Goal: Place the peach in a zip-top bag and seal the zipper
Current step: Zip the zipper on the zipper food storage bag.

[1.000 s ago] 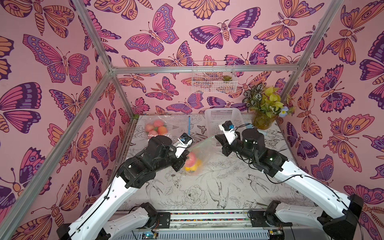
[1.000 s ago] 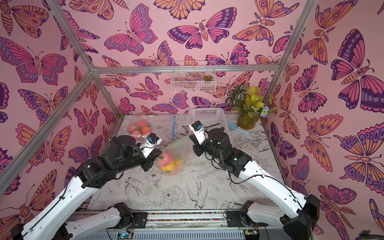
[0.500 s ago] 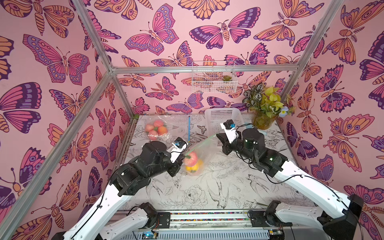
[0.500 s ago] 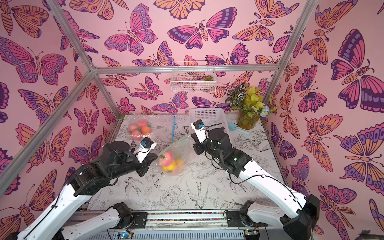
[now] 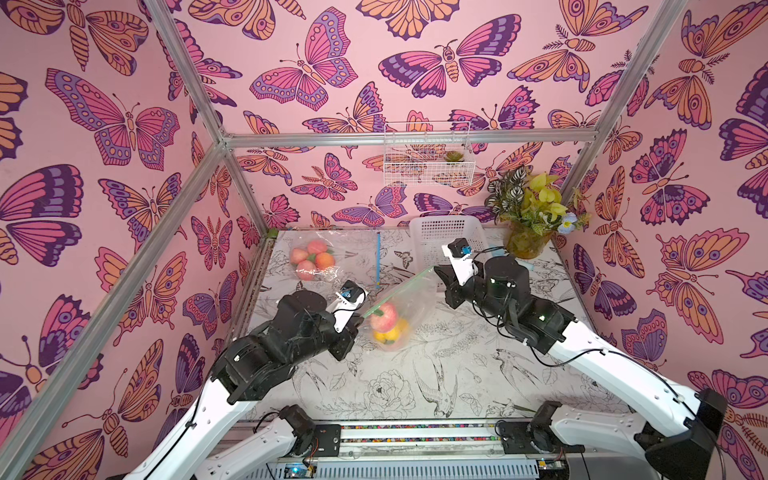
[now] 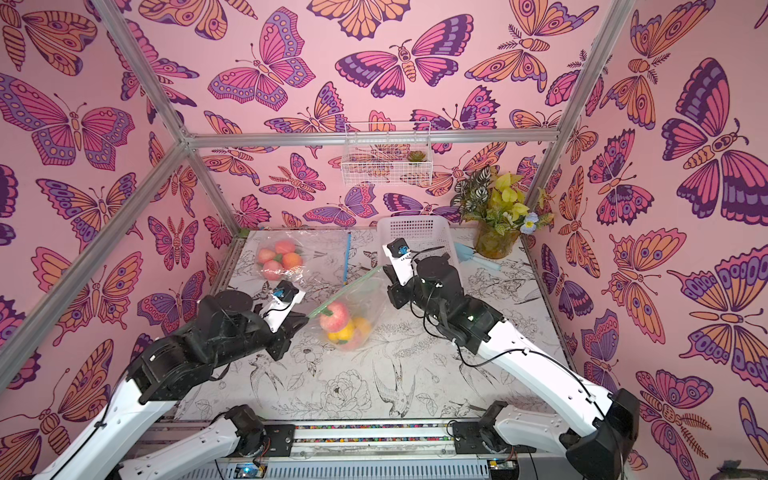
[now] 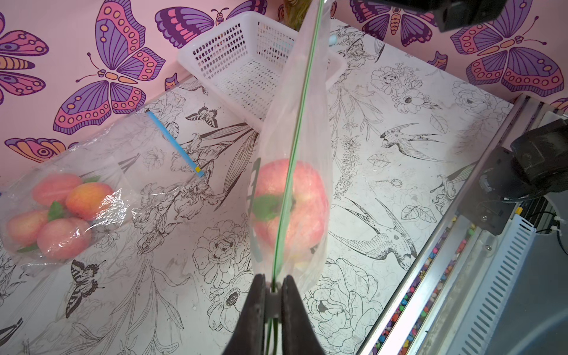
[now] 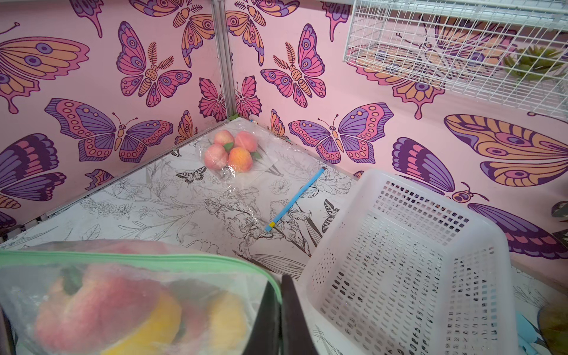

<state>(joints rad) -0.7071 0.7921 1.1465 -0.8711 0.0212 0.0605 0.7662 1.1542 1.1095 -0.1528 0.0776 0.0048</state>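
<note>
Your left gripper [image 5: 360,321] has drawn back toward 7 o'clock since a second ago, sliding out along the green zipper [image 5: 399,291] to the bag's left end, while your right gripper [image 5: 438,272] has stayed where it was. Both jaw pairs are pressed together on the zip-top bag [image 5: 411,301]. The left wrist view shows the left fingers [image 7: 256,313] pinching the zipper strip at its end, and the right wrist view shows the right fingers [image 8: 295,313] nipped on the opposite top corner.

Between them the zipper runs as one taut line, from about 8 o'clock of the table's middle to about 1 o'clock. You cannot tell from these views whether it is pressed shut along its whole length.

The peach [image 5: 383,311] sits inside the bag, high up just under the zipper and near the left gripper. It rests on yellow-orange fruit [image 5: 392,333] at the bag's bottom. The bag hangs over the middle of the table [image 5: 415,399]; whether its bottom touches the surface is not clear.

At 11 o'clock a second clear bag [image 5: 311,262] with four peaches lies flat, and its blue zipper strip [image 5: 377,262] lies at its 3 o'clock edge. A white basket [image 5: 446,237] stands between 12 and 1 o'clock behind the right gripper, and a vase of flowers [image 5: 528,241] fills the 2 o'clock corner.
</note>
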